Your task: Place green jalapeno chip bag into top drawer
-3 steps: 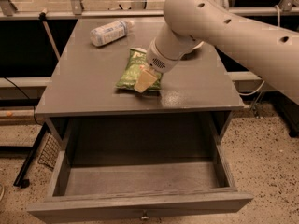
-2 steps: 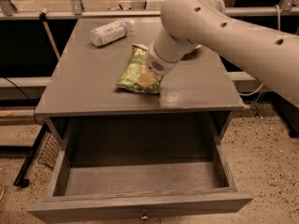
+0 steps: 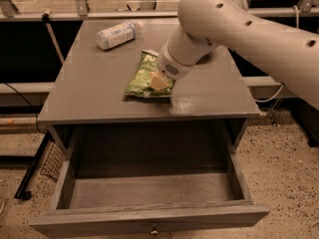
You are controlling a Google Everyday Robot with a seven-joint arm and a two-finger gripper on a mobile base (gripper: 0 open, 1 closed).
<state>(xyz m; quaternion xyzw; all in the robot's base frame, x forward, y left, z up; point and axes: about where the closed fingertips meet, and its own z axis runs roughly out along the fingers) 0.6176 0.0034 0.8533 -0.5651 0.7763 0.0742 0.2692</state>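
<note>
The green jalapeno chip bag [image 3: 141, 79] lies flat on the grey cabinet top [image 3: 94, 88], near its front middle. My gripper [image 3: 159, 81] reaches down from the big white arm [image 3: 239, 29] and sits on the bag's right half, covering part of it. The top drawer [image 3: 149, 218] is pulled wide open below the cabinet top. Its inside shows bare grey wood, and its small metal knob [image 3: 154, 229] is at the bottom edge of the view.
A white-labelled plastic bottle [image 3: 115, 35] lies on its side at the back left of the cabinet top. A metal rail and dark gaps run behind the cabinet. Speckled floor lies on both sides, with a wire rack [image 3: 50, 161] at the left.
The arm has shifted slightly over the bag, and the gripper's tip rests at about the same height on the bag's right side. The bag, the bottle and the drawer have not moved.
</note>
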